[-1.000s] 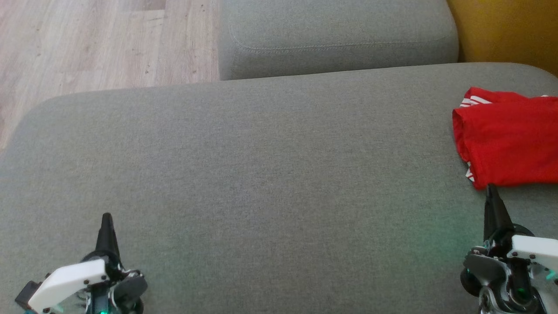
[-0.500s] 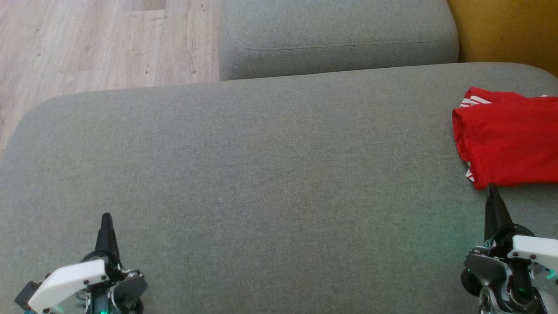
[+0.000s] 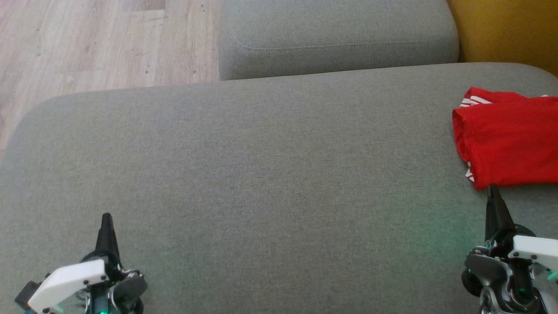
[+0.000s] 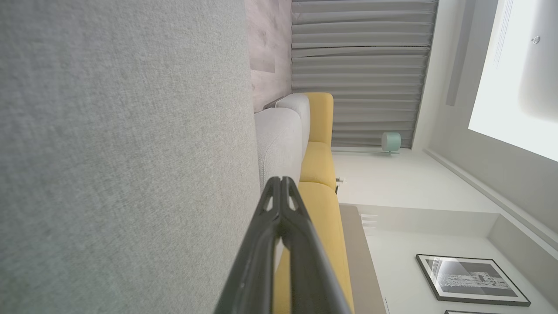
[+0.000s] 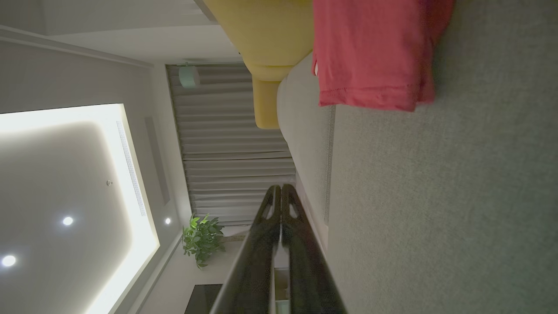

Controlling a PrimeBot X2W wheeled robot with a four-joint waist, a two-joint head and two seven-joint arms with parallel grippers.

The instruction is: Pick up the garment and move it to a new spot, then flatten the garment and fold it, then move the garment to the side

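Observation:
The garment point(image 3: 510, 141) is red with white stripes and lies folded at the right edge of the grey cushion point(image 3: 261, 174); the right wrist view shows the garment point(image 5: 370, 52) ahead of the fingers. My right gripper point(image 3: 492, 188) is shut and empty, its tip just below the garment's near edge, apart from it. In the right wrist view the right gripper point(image 5: 281, 187) has its fingers pressed together. My left gripper point(image 3: 106, 216) rests shut and empty at the lower left, far from the garment. The left gripper point(image 4: 281, 179) shows both fingers closed in the left wrist view.
A second grey cushion point(image 3: 335, 37) lies behind the big one. Wooden floor point(image 3: 100, 43) is at the upper left. A yellow seat point(image 3: 505, 30) stands at the upper right.

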